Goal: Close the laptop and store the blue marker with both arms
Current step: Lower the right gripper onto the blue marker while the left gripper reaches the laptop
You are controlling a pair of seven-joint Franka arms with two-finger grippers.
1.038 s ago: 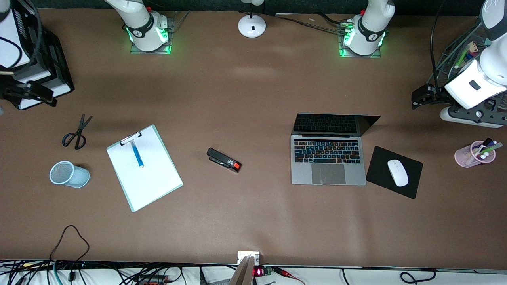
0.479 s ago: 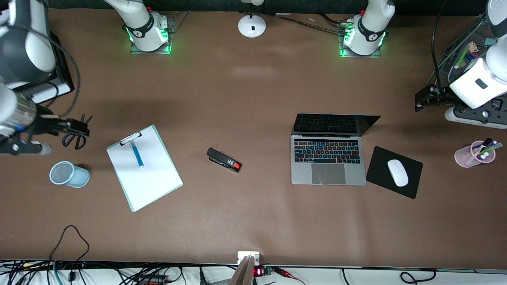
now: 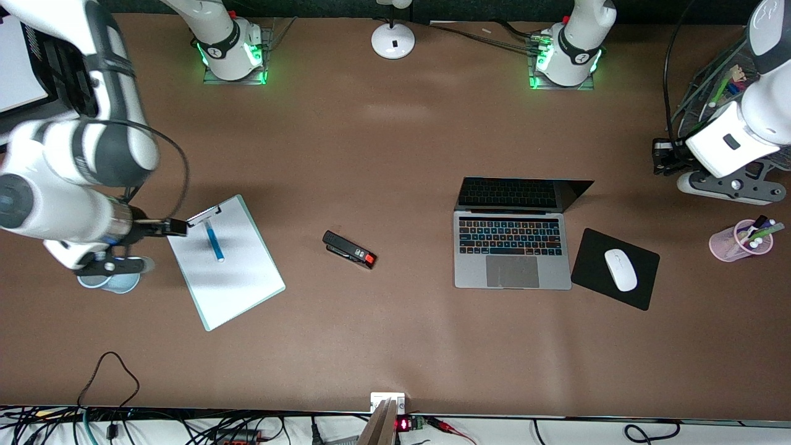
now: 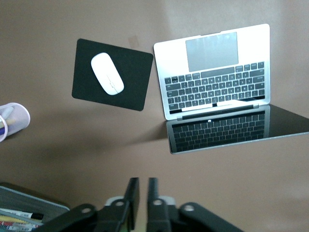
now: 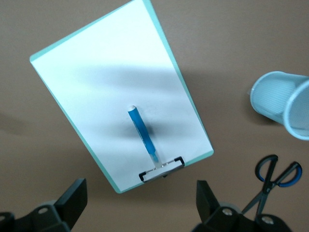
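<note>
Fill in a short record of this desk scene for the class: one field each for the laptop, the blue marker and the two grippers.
laptop: open, beside the mouse pad
blue marker: lying on the clipboard, loose
right gripper: fingers open, over the clipboard's clip end
left gripper: fingers shut, holding nothing, above bare table at the left arm's end

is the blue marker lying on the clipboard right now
Yes, the blue marker lies flat on the clipboard's white sheet, just below its clip.

The open silver-grey laptop (image 4: 217,67) lies beside a black mouse pad (image 4: 112,75) on the brown tabletop (image 4: 48,125); the left gripper (image 4: 143,203) has its fingers (image 4: 131,200) nearly together.
</note>
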